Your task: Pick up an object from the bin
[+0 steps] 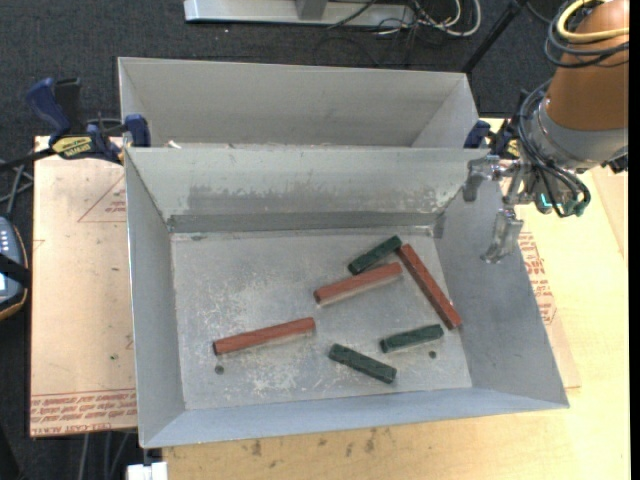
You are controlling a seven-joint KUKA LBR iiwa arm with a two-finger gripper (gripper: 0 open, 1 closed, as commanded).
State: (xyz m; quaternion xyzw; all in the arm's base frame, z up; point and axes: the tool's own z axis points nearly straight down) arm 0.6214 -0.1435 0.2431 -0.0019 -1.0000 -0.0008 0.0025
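Gripper point(492, 211) above the right sloping wall of the grey bin point(300, 183), near the back corner, open or closed cannot be told, nearest on the floor a red-brown bar point(430, 285) lying diagonally, a dark green bar point(375, 254) at its upper end, four more bars point(265, 335) scattered left and frontward.

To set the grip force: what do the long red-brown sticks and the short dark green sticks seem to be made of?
The long red-brown square sticks look like painted wood or hard plastic: matte, straight-edged, no shine. I cannot tell which of the two it is. The short dark green sticks look the same: dull, straight, unbent.
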